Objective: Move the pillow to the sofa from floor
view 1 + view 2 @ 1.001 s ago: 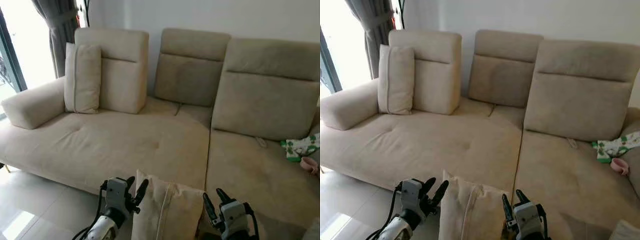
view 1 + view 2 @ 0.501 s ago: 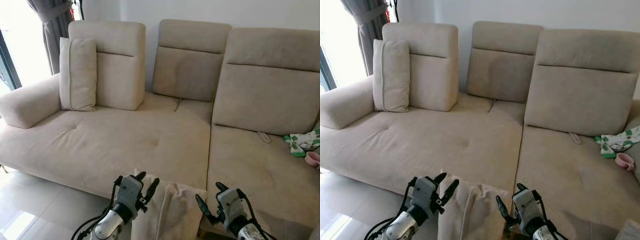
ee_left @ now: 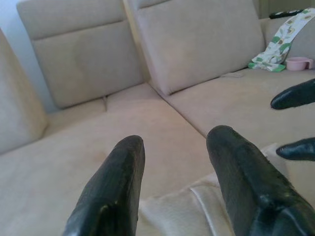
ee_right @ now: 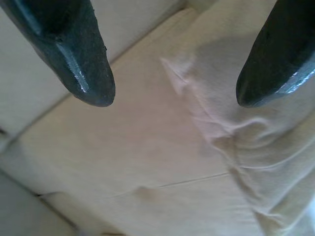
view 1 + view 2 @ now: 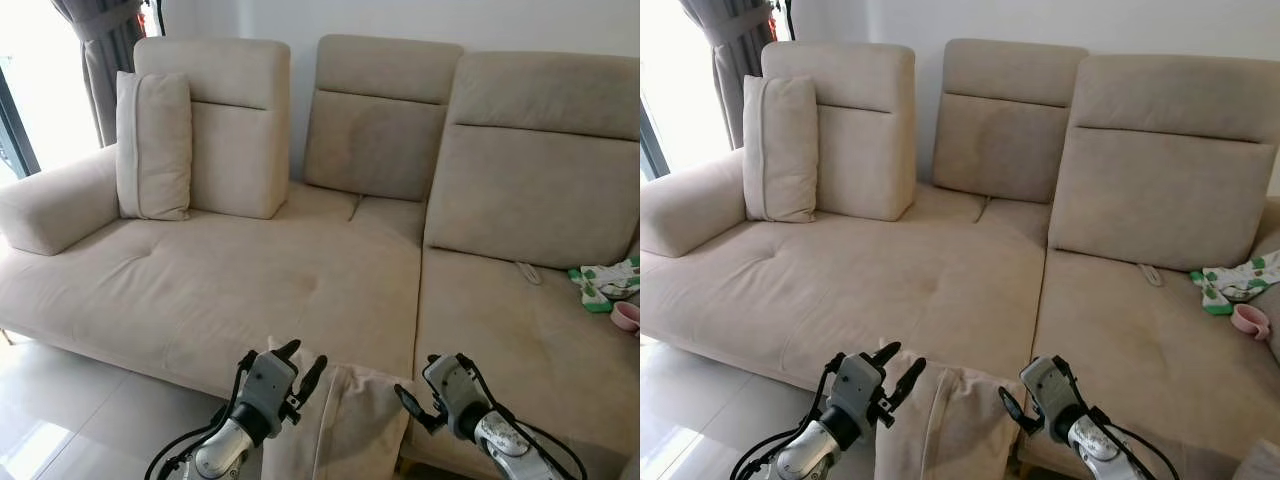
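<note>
A beige pillow [image 5: 345, 425] stands upright at the bottom centre, in front of the sofa's [image 5: 250, 290] front edge. My left gripper [image 5: 303, 357] is open and rests against the pillow's left top corner. My right gripper [image 5: 414, 388] is open against the pillow's right side. Along the left gripper's fingers [image 3: 113, 187] I see the pillow's seamed top edge [image 3: 197, 206] just below them, with the sofa seat beyond. Between the right gripper's spread fingers [image 4: 83, 59] lies the pillow's creased corner [image 4: 236, 98]. The pillow's lower part is cut off by the frame.
A second beige pillow [image 5: 153, 145] leans against the sofa's left backrest. A green and white cloth [image 5: 605, 283] and a pink bowl [image 5: 627, 316] lie on the right seat. Grey curtain [image 5: 100, 50] and window stand far left; pale tiled floor [image 5: 60, 410] lies bottom left.
The camera has stayed about as far from the sofa and tilted down a little. My left gripper has moved right onto the pillow's corner, and my right gripper has turned in toward the pillow.
</note>
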Controlling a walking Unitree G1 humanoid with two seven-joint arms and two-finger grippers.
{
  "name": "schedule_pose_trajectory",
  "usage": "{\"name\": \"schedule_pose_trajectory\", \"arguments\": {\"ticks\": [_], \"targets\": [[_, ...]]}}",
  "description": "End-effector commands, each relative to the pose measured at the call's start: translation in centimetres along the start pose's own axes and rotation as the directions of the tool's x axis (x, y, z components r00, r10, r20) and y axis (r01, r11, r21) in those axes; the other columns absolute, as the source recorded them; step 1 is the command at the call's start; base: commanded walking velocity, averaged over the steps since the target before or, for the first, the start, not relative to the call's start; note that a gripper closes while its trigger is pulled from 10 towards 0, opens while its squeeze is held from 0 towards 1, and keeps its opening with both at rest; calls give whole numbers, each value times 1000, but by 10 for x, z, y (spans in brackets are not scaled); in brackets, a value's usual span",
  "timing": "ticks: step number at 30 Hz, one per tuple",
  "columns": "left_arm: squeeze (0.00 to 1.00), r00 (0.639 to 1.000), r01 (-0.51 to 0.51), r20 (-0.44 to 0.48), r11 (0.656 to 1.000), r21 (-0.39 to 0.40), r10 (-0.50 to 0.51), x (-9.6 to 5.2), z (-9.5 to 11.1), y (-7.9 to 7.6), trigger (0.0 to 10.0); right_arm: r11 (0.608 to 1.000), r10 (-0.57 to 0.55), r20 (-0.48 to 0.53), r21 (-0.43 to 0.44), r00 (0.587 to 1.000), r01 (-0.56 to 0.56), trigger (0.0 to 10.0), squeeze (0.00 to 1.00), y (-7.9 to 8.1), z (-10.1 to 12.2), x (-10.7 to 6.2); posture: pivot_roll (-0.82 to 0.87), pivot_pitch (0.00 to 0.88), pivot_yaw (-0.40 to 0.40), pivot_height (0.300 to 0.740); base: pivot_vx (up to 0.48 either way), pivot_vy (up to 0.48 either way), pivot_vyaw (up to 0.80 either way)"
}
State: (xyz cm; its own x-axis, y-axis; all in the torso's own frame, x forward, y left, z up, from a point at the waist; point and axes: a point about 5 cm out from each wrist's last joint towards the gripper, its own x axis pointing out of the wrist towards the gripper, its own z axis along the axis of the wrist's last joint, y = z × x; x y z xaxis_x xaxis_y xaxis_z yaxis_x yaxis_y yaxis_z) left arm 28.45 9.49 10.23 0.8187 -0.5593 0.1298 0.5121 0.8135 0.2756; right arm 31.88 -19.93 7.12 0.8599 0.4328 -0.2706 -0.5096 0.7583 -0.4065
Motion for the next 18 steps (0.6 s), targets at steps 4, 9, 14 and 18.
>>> {"name": "schedule_pose_trajectory", "arguments": {"ticks": [4,9,14,18], "targets": [[0,1000,-10,-29,999,35,11,-9,-3,3,10000,997,58,-1,46,998,-58,10000,0,3,-3,4,84,13,-6,555,0,0,0],[0,999,-16,-40,998,60,19,-16,-2,9,10000,998,32,-12,55,999,-31,10000,0,6,-4,9,127,16,4,555,0,0,0],[0,999,-25,-39,997,71,27,-17,-1,13,10000,1000,-4,-21,29,1000,4,10000,0,4,-5,10,142,17,9,555,0,0,0],[0,999,-28,-41,997,76,32,-19,0,14,10000,999,-30,-26,14,999,30,10000,0,2,-6,9,149,17,11,555,0,0,0]]}}
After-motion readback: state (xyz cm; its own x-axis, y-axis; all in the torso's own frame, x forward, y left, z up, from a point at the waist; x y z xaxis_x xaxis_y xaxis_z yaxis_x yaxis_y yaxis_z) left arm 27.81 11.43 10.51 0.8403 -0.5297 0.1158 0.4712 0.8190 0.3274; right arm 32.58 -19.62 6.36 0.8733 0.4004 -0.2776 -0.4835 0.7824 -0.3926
